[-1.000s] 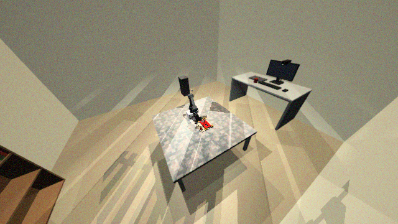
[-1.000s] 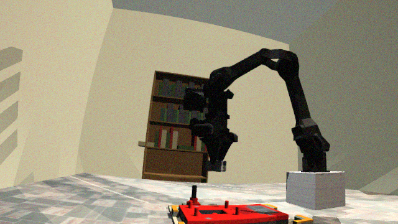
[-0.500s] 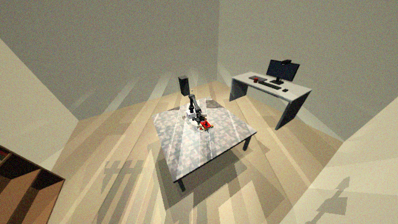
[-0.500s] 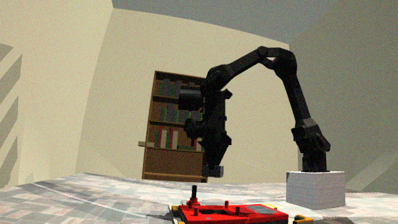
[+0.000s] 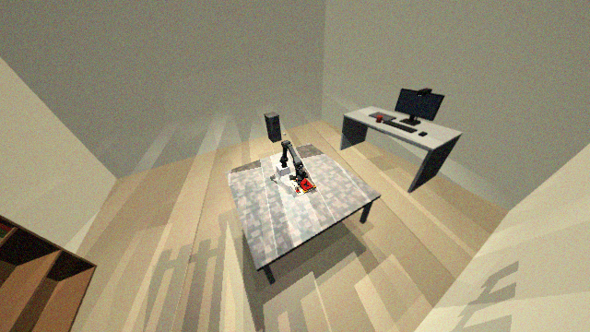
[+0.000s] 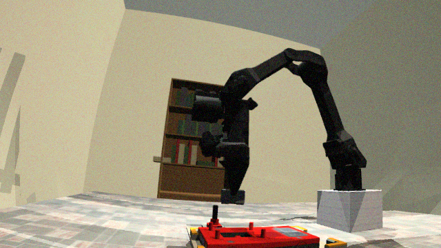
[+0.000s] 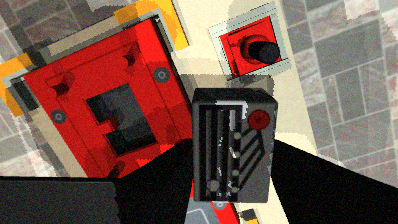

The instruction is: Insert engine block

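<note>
The engine block point(image 7: 232, 150) point(image 6: 227, 197) is a dark grey box with long grooves and a red round cap on its top. My gripper point(image 7: 230, 148) is shut on it and holds it above the red car body point(image 7: 100, 65) point(image 6: 248, 242) point(image 5: 305, 185). In the wrist view the block overlaps the body's right edge, to the right of the dark opening point(image 7: 137, 125) point(image 6: 236, 235). A small red rib point(image 7: 107, 125) juts into the opening from its left side. The opening's long axis is turned relative to the block's. Which block side has the slot is unclear.
A black peg point(image 7: 265, 51) point(image 6: 215, 211) stands on a red base beside the car body. Red posts rise around the opening. Yellow corner pieces point(image 7: 172, 20) point(image 6: 335, 243) hold the body's edges. The white arm base point(image 6: 348, 210) is at the right in the exterior view.
</note>
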Controlling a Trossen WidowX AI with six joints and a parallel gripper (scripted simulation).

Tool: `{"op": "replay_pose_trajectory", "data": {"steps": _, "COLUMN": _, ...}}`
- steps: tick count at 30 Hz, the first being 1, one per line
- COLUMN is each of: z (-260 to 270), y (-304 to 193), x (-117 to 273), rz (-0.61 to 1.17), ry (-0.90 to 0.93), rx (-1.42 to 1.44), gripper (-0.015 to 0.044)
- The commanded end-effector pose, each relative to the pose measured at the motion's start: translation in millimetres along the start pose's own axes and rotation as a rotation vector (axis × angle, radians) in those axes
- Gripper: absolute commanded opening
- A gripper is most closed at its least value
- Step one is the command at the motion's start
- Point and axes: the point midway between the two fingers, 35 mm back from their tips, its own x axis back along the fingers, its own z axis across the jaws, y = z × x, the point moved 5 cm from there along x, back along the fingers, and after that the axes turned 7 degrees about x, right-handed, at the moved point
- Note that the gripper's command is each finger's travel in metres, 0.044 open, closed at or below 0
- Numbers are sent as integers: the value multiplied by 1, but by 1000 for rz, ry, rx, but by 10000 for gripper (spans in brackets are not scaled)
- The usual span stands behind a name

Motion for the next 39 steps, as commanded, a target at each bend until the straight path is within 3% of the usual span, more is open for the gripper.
{"op": "replay_pose_trajectory", "data": {"steps": 1, "z": 11, "y": 2, "x": -3, "rz": -7, "ry": -3, "rx": 56, "gripper": 0}}
{"op": "replay_pose_trajectory", "data": {"steps": 27, "z": 79, "y": -7, "x": -25, "rz": -15, "ry": 3, "rx": 372, "gripper": 0}}
{"op": "replay_pose_trajectory", "data": {"steps": 33, "z": 79, "y": -6, "x": -25, "rz": -15, "ry": 3, "rx": 386, "gripper": 157}}
{"op": "replay_pose_trajectory", "data": {"steps": 39, "z": 79, "y": -7, "x": -25, "rz": -15, "ry": 3, "rx": 380, "gripper": 159}}
